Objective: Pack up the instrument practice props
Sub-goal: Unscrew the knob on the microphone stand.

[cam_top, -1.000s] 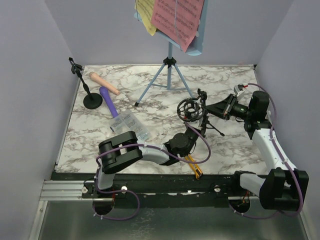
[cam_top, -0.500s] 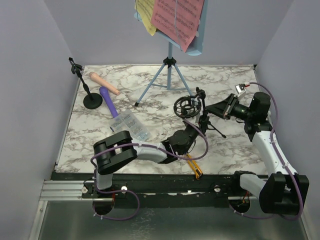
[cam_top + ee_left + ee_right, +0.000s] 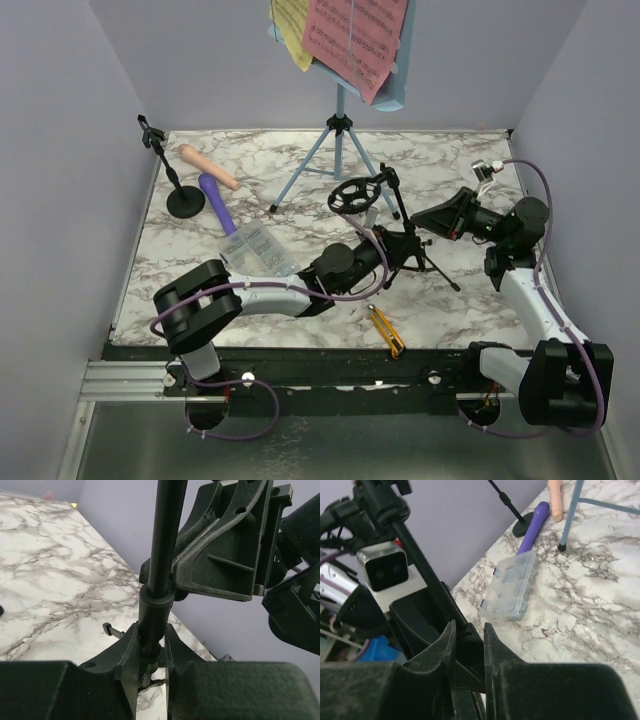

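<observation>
At the near edge of the bench a yellow-and-black utility knife lies flat, just in front of the left arm. That arm lies low and long, running from its base at the near left corner rightward across the marble, wrist level. The left pincer is closed tight on the lower collar of the tripod mic mount, just above its spread legs. This mount is held in the air right of the bench's middle, its pole leaning back and left, the round shock ring at its top. The right arm rises from the near right corner, bends at a high elbow by the right wall and reaches leftward. The right pincer straddles the same pole above the left one's grip. Its fingers are set narrowly either side, and whether they press it cannot be told. Just behind the left arm sits a clear plastic box. Beyond it lie the purple microphone and the beige microphone, beside the round-base mic mount by the left wall. At the far edge stands the light-blue music rack, carrying a pink page and a yellow page.
</observation>
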